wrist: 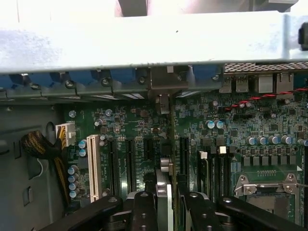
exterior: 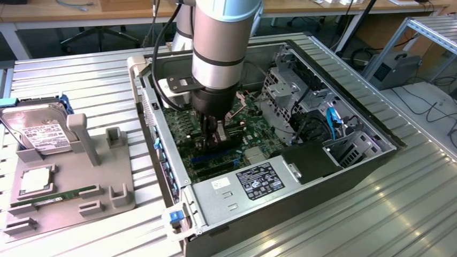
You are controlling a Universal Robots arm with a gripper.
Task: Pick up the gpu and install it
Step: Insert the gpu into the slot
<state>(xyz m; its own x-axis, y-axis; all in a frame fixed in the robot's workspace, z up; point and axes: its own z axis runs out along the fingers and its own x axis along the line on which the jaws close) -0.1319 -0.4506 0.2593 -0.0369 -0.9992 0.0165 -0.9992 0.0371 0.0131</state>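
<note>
While the hard drive (exterior: 39,131) and memory stick (exterior: 53,197) rest on the grey tray (exterior: 117,176) at the exterior view's left, the gripper (exterior: 214,140) clamps the gpu (wrist: 163,199) edge-on, upright, inside the computer case (exterior: 314,53), above the motherboard (wrist: 139,130) slots, case walls close around.

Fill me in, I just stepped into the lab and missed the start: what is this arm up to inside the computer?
The robot arm has its gripper lowered into the open computer case, closed on the gpu, which it holds edge-on above the motherboard and its expansion slots. The card is not visibly seated yet. On the grey holder beside the case, the hard drive and memory stick sit untouched.
</note>
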